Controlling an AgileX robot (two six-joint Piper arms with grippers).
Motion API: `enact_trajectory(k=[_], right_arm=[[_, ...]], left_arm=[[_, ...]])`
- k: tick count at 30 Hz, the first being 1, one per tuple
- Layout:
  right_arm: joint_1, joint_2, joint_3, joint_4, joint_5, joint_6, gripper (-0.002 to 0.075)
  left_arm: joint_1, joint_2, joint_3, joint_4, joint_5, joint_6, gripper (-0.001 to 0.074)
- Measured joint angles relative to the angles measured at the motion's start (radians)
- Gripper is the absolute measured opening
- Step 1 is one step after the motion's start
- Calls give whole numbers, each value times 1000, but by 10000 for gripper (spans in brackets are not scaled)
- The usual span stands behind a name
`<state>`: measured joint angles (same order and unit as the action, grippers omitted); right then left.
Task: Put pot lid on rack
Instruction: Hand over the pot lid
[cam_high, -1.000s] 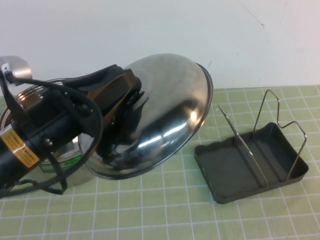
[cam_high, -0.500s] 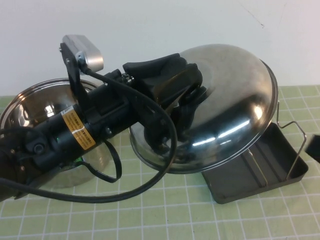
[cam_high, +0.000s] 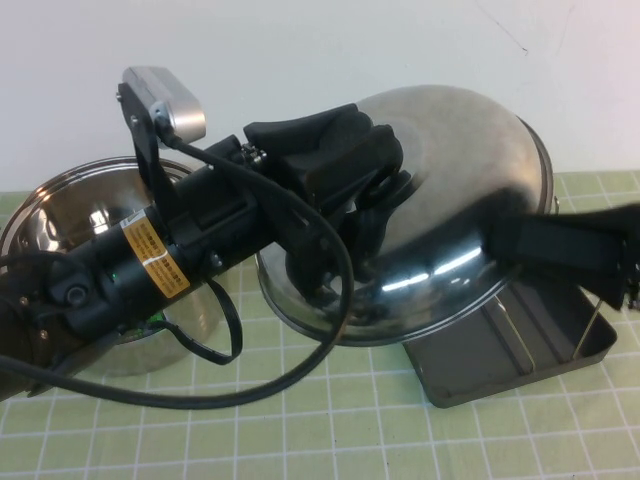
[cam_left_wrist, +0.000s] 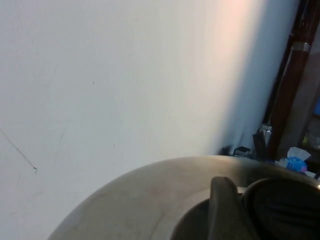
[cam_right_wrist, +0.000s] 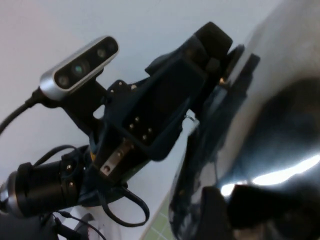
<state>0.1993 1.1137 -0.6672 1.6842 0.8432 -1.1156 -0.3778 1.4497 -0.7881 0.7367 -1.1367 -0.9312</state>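
— Where's the pot lid (cam_high: 450, 200)?
— Up in the air, tilted on edge, domed shiny side toward the camera. Hanging above the far-left part of the rack (cam_high: 560, 345), lower rim low over the tray and covering much of it. Touching the tray or not: can't tell.

— And the left pincer (cam_high: 385, 195)?
— At the lid's centre, reaching in from the left. Clamped on the pot lid at its middle, black fingers (cam_right_wrist: 215, 40) pressed against the steel. Knob itself hidden behind them.

— Right pincer?
— Coming in from the right edge, dark and flat in front of the lid's right-hand side (cam_high: 520, 245), just above the rack. Open or closed: can't tell from any view.

— The rack itself?
— Dark grey tray on the green gridded table (cam_high: 330, 420), right of centre. Only its near corner and right end showing, plus a thin wire loop (cam_high: 603, 300) standing at the right.

— Anything else?
— Steel pot (cam_high: 80, 215) at the left on the table, open, mostly behind the left arm. Well apart from the rack.
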Motion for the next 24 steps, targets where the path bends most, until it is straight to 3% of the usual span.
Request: enact_trajectory(k=[8,13,17,24], right_arm=[[0,97,-124,0,35,-61,445],[0,136,-181,7,87,-100,302],[6,140,-200,12,134,-114,98],[6,140,-201,12,152,-125,86]], left_arm=[[-12,0,0,26,0,-7,323],[-22,2,0,22,2,-11,323],[-22,4,0,23,10,-32,324],[-24,7,0,38,10,-82,325]])
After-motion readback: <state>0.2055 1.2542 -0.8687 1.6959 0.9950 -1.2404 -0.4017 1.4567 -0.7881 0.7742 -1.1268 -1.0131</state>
